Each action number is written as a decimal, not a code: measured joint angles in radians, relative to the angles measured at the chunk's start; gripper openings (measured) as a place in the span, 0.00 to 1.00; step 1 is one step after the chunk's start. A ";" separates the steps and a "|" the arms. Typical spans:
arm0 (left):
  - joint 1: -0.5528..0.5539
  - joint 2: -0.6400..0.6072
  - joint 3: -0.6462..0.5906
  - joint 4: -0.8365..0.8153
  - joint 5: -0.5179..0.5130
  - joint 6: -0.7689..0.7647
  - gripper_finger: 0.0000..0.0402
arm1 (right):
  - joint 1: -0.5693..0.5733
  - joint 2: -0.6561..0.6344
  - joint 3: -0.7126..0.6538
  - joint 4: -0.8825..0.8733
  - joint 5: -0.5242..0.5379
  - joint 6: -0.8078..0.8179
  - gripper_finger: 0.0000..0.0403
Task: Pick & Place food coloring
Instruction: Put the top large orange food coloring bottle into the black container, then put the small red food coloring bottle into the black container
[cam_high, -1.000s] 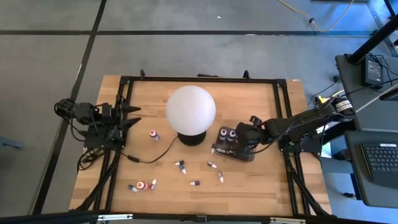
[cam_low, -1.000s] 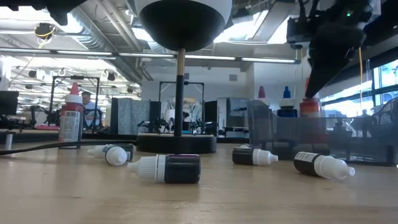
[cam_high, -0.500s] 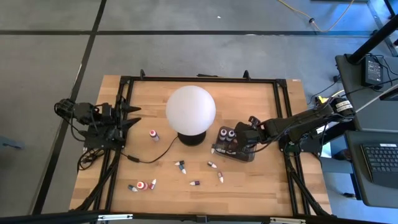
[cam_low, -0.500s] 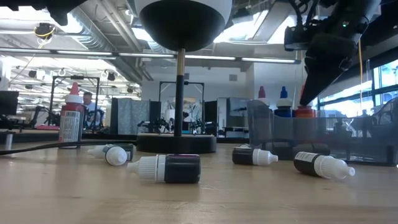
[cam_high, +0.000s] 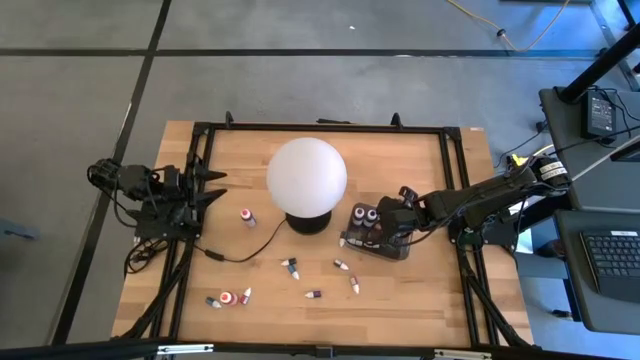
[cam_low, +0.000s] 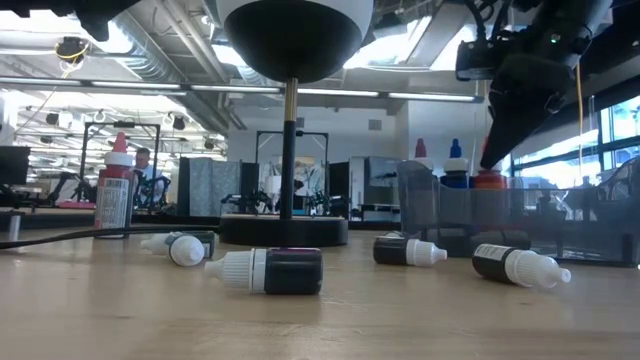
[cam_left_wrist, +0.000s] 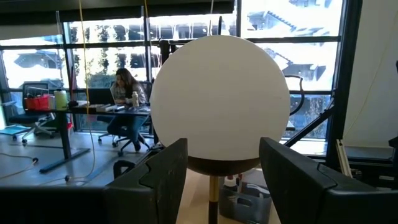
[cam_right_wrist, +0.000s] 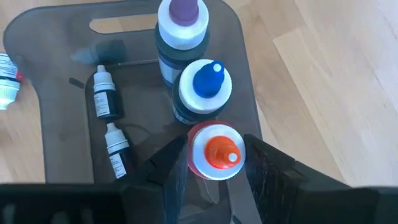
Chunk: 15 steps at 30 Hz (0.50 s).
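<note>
1. Food coloring bottles: three now stand upright in the dark tray (cam_high: 380, 240), at about 4 o'clock from the globe lamp (cam_high: 307, 174); the orange-tipped bottle (cam_right_wrist: 214, 151) is the newest one.
2. The right gripper (cam_right_wrist: 211, 180) has widened its fingers in the last second, so they sit around this bottle but seem to release it; placing looks finished.
3. The left gripper (cam_left_wrist: 221, 168) waits open at the table's 9 o'clock edge.
4. Loose bottles (cam_high: 290, 268) remain on the table (cam_high: 420, 300) toward 6 o'clock, to be picked next.

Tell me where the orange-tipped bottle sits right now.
The orange-tipped bottle stands upright in the dark tray on the table's right side, next to the blue-tipped bottle in a row, with the right tool around it.
</note>
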 joint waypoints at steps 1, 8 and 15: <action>0.000 0.000 0.000 0.000 0.000 0.000 0.49 | 0.000 0.000 0.000 0.001 0.000 -0.001 0.40; 0.000 0.000 0.000 0.000 0.000 0.000 0.49 | 0.000 0.000 0.002 0.001 0.000 -0.003 0.55; 0.000 0.000 0.000 0.000 0.000 0.000 0.49 | 0.002 0.001 0.113 -0.107 -0.014 -0.050 0.66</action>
